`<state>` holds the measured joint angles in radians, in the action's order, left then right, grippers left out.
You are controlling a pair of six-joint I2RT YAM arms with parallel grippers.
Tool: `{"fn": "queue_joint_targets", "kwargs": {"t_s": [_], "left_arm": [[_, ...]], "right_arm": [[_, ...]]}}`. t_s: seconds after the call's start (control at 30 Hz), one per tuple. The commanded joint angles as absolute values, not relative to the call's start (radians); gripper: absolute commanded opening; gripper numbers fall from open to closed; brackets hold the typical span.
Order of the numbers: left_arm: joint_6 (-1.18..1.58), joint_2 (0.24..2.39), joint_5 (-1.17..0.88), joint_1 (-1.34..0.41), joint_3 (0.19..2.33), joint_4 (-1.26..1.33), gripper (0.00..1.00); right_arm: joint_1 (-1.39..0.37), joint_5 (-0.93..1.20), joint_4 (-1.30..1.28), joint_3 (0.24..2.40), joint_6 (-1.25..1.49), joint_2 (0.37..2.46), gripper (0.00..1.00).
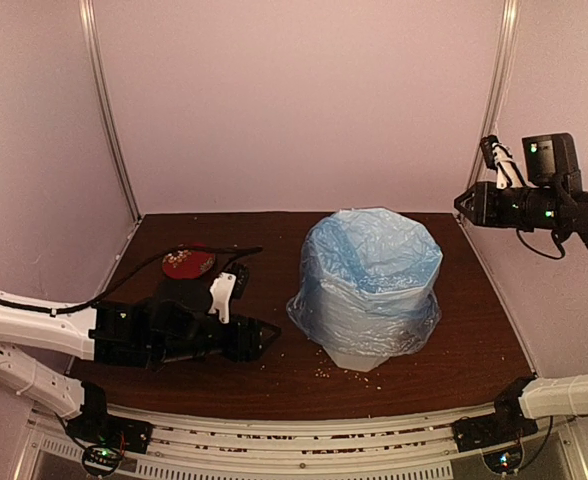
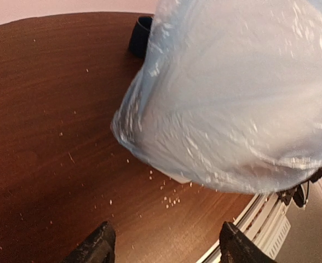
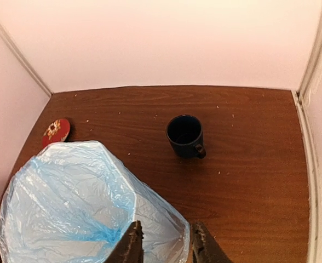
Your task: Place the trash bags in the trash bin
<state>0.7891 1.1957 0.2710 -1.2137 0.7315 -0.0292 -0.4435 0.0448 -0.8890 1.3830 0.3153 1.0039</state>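
Close to the front, the left gripper [image 2: 166, 235] lies low over the table [image 1: 474, 330], its two fingers spread wide with nothing between them. Just past it stands the trash bin [image 1: 359, 358], and the trash bag [image 1: 369, 250] sits inside with its edge folded down outside (only the bin's white foot peeks out). The bag looks thin, soft, light and slippery, so I would pinch a loose fold gently, or the bin may tip. The right gripper [image 3: 164, 235] hangs high, fingers a little apart, holding nothing. Farthest back sits a dark mug [image 3: 184, 136]
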Motion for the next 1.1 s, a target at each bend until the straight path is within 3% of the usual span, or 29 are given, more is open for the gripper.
{"fn": "queue_joint_targets", "kwargs": {"t_s": [0.0, 0.13, 0.27, 0.53, 0.77, 1.07], "left_arm": [[0.838, 1.17, 0.355, -1.315, 0.679, -0.048, 0.67], [0.851, 1.192, 0.414, -1.413, 0.678, -0.048, 0.66], [0.868, 1.219, 0.467, -1.491, 0.683, -0.047, 0.66], [0.898, 1.226, 0.535, -1.584, 0.631, -0.01, 0.66], [0.922, 1.178, 0.582, -1.627, 0.554, 0.022, 0.65], [0.955, 1.062, 0.619, -1.655, 0.445, 0.061, 0.65]], "right_arm": [[-0.543, 0.07, -0.937, 1.502, 0.289, 1.096, 0.24], [-0.757, -0.084, -1.016, 1.618, 0.295, 1.243, 0.13], [-0.806, -0.106, -1.091, 1.704, 0.28, 1.373, 0.0], [-0.827, 0.014, -1.168, 1.758, 0.244, 1.544, 0.0], [-0.873, -0.014, -1.188, 1.747, 0.251, 1.705, 0.0], [-0.883, -0.024, -1.133, 1.693, 0.275, 1.739, 0.0]]}}
